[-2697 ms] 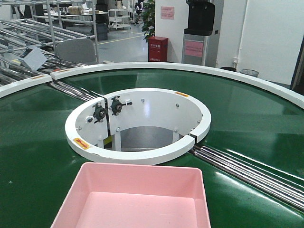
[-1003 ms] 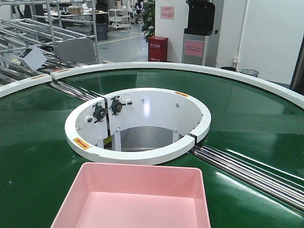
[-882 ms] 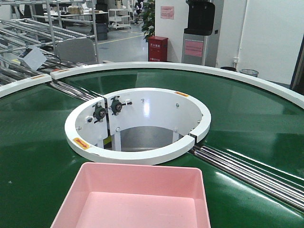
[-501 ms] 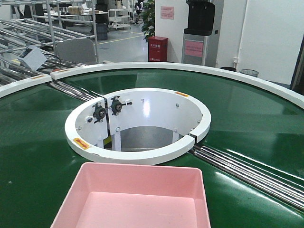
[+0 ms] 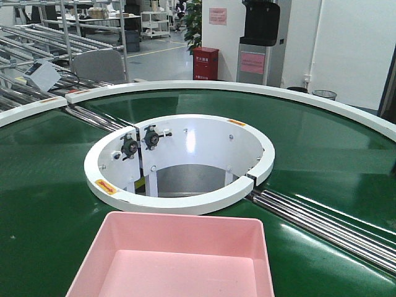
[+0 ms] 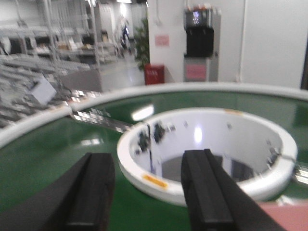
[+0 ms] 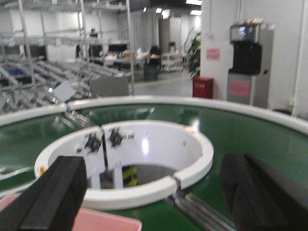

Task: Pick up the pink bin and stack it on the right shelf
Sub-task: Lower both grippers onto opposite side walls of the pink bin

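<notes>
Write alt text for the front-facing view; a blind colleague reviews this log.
A pink bin, cut off by the bottom edge, sits on a green belt, just in front of a white ring around the belt's central opening. Behind stand racks and a red cabinet.

Green conveyor belt, curved.
Pink bin sits on it, near side (just short of the white centre ring).

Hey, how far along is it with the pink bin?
Nothing looks done: the bin sits on the green belt, ungrasped. In hand: left gripper and right gripper are open and empty, facing the belt. Remaining: grasp the bin, lift it, stack it on the shelf, which isn't in view.
</notes>
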`<state>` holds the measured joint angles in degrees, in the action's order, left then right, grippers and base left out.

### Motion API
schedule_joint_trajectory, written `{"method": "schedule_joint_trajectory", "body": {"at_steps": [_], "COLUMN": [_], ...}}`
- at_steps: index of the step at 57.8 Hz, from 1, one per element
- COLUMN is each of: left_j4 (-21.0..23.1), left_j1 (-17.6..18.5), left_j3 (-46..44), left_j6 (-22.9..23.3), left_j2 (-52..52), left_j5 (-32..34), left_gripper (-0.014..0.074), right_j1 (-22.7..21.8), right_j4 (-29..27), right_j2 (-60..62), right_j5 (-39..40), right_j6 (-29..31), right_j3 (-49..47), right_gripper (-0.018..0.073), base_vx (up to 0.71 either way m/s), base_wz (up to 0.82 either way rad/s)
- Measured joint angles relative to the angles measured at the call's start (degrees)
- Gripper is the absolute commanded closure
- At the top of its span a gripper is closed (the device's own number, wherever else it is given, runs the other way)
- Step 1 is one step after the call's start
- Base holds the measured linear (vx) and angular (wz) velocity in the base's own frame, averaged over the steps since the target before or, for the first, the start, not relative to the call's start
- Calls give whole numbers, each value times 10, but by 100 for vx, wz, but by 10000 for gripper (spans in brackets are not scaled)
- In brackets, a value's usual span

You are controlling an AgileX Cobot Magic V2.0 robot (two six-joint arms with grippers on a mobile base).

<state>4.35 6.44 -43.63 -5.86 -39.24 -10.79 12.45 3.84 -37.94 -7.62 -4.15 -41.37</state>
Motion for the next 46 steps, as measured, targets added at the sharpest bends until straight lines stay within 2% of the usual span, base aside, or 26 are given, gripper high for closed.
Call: {"method": "schedule_joint_trajectory", "body": {"at_steps": [12, 17, 21, 29, 36, 46], "left_j4": [9, 34, 60, 93, 109, 123], "left_j1": [19, 19, 19, 19, 19, 20], "left_j3": [-85, -147, -186, -224, -231, -231], "left_j6": [1, 1, -2, -14, -16, -21], "left_j2": [-89, -173, -240, -360, -449, -542], "left_j5": [-171, -235, -271, -299, -296, -285], "left_gripper": [138, 138, 138, 138, 138, 138], "right_j1": [46, 48, 48, 48, 48, 48], "right_j4": [2, 1, -2, -27, -60, -72], "right_j2": [-146, -237, -308, -423, -487, -550], "right_j5": [-260, -351, -394, -416, -416, -402], "right_j6": [-19, -39, -45, -52, -54, -54], "right_j3": [-123, -191, -235, -289, -296, -297], "right_gripper": [22, 57, 84, 113, 114, 114], "base_vx": [0, 0, 0, 0, 0, 0], "base_wz": [0, 0, 0, 0, 0, 0]}}
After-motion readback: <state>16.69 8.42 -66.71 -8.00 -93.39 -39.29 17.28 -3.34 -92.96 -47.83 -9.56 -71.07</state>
